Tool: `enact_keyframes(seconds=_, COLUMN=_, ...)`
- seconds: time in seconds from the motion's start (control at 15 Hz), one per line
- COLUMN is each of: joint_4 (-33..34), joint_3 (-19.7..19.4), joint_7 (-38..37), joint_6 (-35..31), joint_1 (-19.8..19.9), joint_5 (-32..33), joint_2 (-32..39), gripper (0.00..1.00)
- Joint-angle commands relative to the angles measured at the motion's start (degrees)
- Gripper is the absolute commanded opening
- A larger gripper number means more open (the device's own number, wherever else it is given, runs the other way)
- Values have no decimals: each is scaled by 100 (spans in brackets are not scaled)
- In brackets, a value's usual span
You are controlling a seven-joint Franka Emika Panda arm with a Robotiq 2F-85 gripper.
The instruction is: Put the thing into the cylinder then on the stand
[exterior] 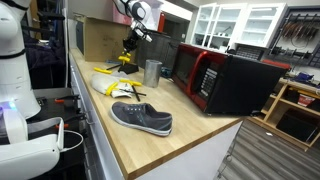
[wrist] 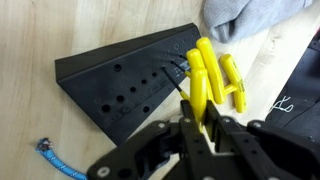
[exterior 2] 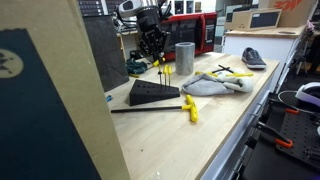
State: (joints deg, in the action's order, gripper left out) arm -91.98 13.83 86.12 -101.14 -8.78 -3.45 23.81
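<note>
You are holding the yellow-handled tool [wrist: 205, 80] in the pincer [wrist: 200, 128]. Its fingers are pressing on the yellow handle from both sides in the lower middle of the wrist view. The thin black shaft of the tool is pointing toward the upper left and is meeting the right edge of the stand [wrist: 120, 75], a black wedge with rows of holes that is filling the upper left of that frame. A second yellow handle [wrist: 233, 85] is sitting just to its right, below a grey cloth [wrist: 240, 15]. In an exterior view the cylinder [exterior 2: 185, 58] is standing upright on the surface [exterior 2: 235, 120], to the right of the pincer [exterior 2: 153, 45] and apart from it. Another yellow tool [exterior 2: 190, 108] is lying lower in the frame, just beside the stand [exterior 2: 152, 93]. The shoe [exterior 2: 253, 58] is resting at the upper right.
</note>
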Motion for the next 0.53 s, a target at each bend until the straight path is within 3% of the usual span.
enact_keyframes(seconds=0.0, joint_4=-146, joint_3=9, joint_7=-6, joint_6=-120, joint_1=8, joint_5=-38, joint_2=-121, gripper=4)
enact_keyframes(seconds=0.47, joint_4=-189, joint_3=10, joint_7=-14, joint_6=-79, joint_1=23, joint_5=-83, joint_2=-117, gripper=4)
